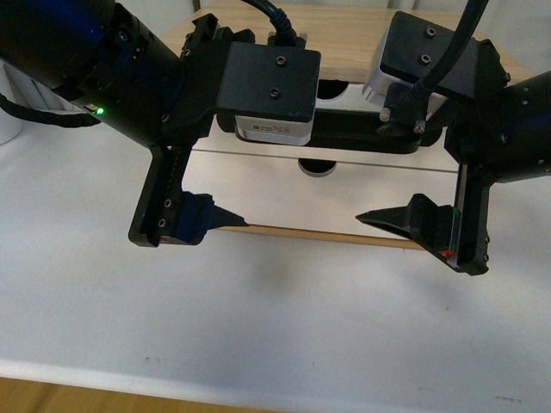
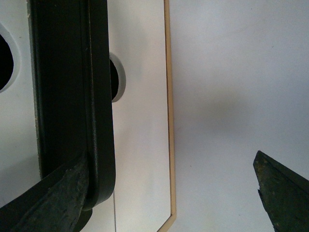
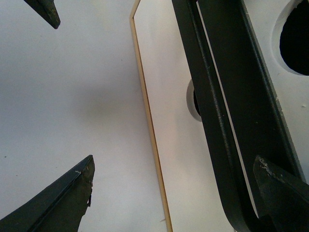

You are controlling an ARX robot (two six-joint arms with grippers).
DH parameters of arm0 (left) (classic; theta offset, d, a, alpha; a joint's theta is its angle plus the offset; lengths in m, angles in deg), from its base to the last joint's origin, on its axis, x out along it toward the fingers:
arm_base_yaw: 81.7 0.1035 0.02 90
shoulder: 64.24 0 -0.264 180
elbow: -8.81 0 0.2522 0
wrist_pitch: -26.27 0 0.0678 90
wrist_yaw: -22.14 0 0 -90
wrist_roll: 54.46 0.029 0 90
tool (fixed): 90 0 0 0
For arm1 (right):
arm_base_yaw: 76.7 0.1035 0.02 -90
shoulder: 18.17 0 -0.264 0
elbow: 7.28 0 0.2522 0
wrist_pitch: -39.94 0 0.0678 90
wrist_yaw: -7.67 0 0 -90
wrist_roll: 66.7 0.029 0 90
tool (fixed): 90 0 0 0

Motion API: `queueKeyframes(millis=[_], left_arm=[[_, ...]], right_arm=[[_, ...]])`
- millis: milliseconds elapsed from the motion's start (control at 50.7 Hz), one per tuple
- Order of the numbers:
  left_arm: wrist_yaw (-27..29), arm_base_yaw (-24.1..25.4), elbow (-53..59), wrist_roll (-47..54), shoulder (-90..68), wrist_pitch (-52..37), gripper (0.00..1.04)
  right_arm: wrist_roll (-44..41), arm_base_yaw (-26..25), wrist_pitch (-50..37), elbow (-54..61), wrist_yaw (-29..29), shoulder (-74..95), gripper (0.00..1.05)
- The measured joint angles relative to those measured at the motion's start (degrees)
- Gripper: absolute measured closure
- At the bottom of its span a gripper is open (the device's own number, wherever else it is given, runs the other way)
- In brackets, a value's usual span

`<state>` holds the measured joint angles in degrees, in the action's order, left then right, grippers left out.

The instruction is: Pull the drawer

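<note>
Left wrist view: left end effector (image 2: 169, 159) and right end effector (image 3: 174, 159), fingers apart, straddle the drawer (image 2: 19, 133) handle (image 2: 72, 87); clamp evenly, pull straight

On the table (image 1: 258, 318), the drawer (image 1: 349, 136) sits above the plain front (image 1: 327, 202).

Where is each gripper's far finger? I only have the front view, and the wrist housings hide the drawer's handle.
Observer: Left gripper: one finger sits against the end of the handle; the other is over the table.
Operator: And the right?
Observer: Right gripper: one finger at the handle, its mate over the table.
Operator: Closed on it?
Observer: No, both jaws stand wide open.
</note>
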<state>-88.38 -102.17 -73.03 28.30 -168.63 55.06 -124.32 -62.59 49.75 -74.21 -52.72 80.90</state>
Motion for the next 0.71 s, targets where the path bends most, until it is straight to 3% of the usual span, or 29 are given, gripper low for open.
queueKeyframes(millis=[710], left_arm=[[-0.02, 0.07, -0.48, 0.9, -0.28, 1.51, 0.06]], right_arm=[[-2.62, -0.09, 4.39, -1.55, 1.31, 0.7, 0.09]])
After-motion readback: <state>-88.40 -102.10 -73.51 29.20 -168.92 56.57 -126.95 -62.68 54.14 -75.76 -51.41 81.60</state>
